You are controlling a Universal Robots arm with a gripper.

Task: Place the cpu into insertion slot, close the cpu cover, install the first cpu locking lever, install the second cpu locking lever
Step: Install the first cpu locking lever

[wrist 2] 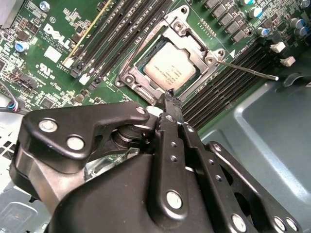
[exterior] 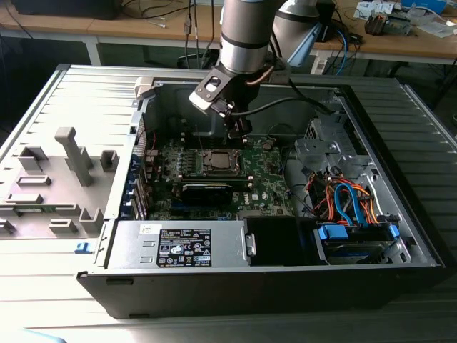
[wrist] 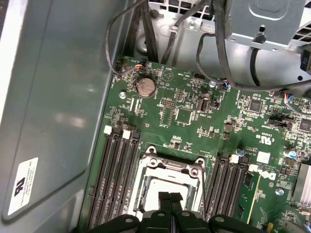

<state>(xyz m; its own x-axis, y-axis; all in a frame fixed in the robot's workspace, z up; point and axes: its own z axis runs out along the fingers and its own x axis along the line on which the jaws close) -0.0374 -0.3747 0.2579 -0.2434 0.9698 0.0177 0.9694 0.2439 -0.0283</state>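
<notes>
cpu [wrist 2: 170, 68] sits under the lowered cpu cover [wrist 2: 192, 36]; arm [exterior: 246, 32] reaches down into the computer case [exterior: 400, 143], gripper [wrist 2: 170, 99] narrow, holding nothing, at the cover's edge.

A long light-brown wooden workbench [exterior: 86, 25] runs across the back, with 2 white metal legs [exterior: 93, 51] visible and dark shadowed space [exterior: 32, 64] beneath it. Thin black cables [exterior: 190, 32] hang over its edge, and small clutter [exterior: 389, 21] lies toward the exterior view's right. In front is a grey ribbed metal tabletop [exterior: 86, 96], brightly lit at its near corner, bearing a grey moulded plastic fixture block [exterior: 68, 168].
</notes>
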